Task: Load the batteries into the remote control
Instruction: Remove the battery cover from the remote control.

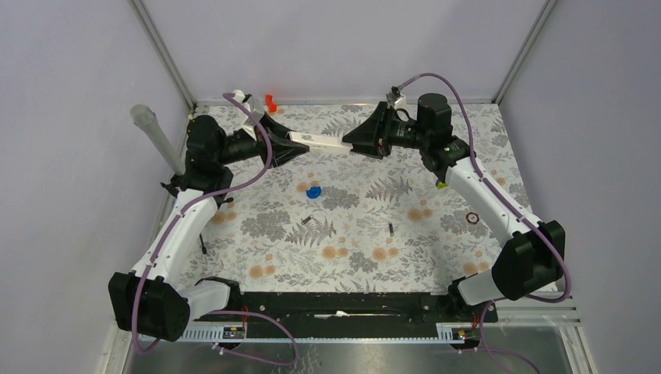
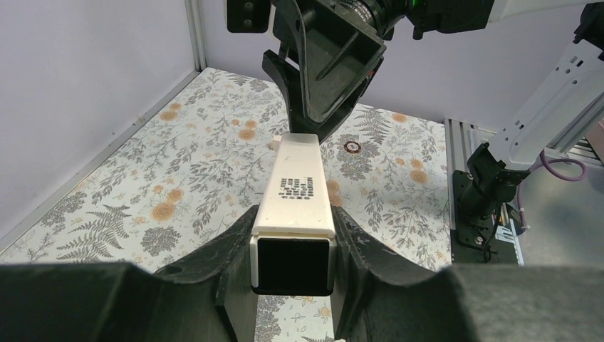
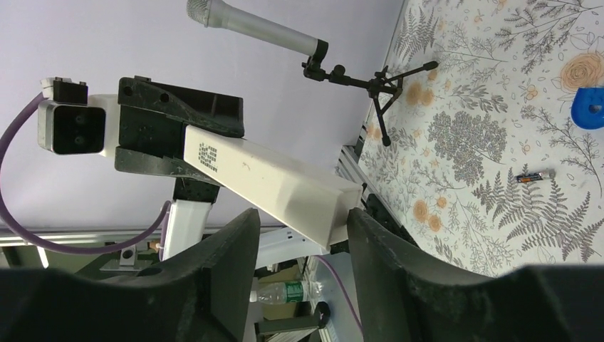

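The remote control (image 1: 323,141) is held in the air above the far edge of the surface (image 1: 436,257), with one end clamped in the left gripper (image 1: 290,144). Its other end is bracketed by the right gripper (image 1: 351,146), though whether that one is closed cannot be told. The batteries (image 1: 307,220) are seen lying well apart near the middle of the surface.

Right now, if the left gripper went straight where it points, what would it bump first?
Probably the right gripper. The left gripper and it are at opposite ends of the remote control, facing each other.
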{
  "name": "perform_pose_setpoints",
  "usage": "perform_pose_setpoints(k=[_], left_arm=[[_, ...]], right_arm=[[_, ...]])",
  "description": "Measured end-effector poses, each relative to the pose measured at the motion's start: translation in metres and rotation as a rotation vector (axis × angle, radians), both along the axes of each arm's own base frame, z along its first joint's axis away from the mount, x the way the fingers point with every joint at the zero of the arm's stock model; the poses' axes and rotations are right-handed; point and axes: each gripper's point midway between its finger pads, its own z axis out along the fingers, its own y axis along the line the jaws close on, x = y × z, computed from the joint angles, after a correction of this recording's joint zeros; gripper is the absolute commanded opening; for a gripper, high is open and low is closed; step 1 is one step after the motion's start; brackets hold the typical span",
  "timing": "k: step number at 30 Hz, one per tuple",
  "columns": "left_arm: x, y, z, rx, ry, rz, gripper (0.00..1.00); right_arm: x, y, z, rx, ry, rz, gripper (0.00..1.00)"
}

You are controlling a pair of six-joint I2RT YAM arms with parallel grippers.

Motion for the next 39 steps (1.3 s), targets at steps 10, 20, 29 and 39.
perform_pose_setpoints(k=[10,20,29,39], left_arm=[[-0.002,0.001,0.004,0.001,-0.021,0.003,0.0],[-0.002,0.004,-0.003,0.053,-0.033,0.014,0.0],[0.003,0.006,-0.009,0.073,-0.024,0.047,0.0],[0.007,0.009,-0.013,0.083,-0.018,0.073,0.0]], right_arm=[[0.002,-0.002,-0.007,-0.011,0.02,-0.012,0.28],[0.003,-0.005,-0.012,-0.053,0.047,-0.034,0.09],[0.01,-0.012,-0.002,-0.014,0.051,-0.064,0.0],[0.019,-0.036,0.023,0.163,0.026,-0.159,0.0]])
